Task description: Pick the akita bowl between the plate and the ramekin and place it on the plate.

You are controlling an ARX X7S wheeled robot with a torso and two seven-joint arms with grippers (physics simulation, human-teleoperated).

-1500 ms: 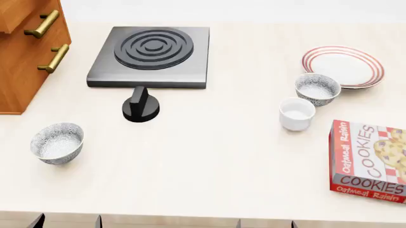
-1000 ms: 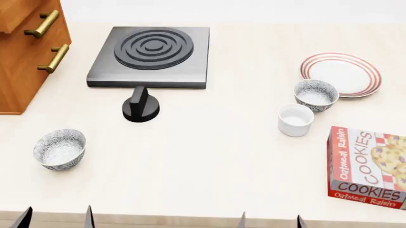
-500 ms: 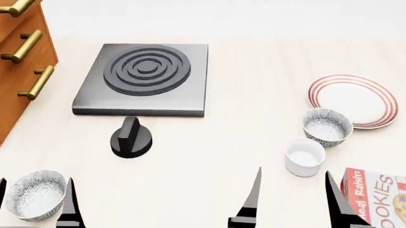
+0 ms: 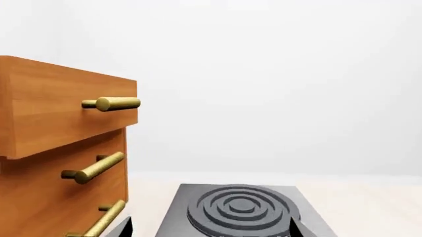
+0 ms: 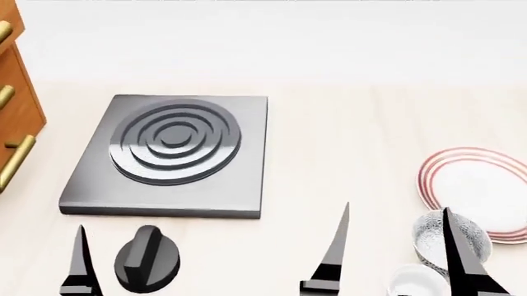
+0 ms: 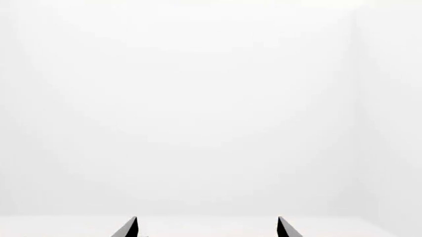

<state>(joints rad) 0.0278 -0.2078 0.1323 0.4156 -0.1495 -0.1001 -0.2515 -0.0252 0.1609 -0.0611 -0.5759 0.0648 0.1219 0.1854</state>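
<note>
Right gripper (image 5: 394,259), its two black fingers spread wide and holding nothing, hangs above the near right part of the pale wooden counter (image 5: 346,123), just beside the grey-and-white speckled akita bowl (image 5: 432,237). That bowl sits between the flat white red-ringed plate (image 5: 485,185) and the plain white ramekin (image 5: 416,282). Left gripper shows one black finger (image 5: 78,262) by the black stove knob (image 5: 148,259); whether it is spread I cannot tell.
</note>
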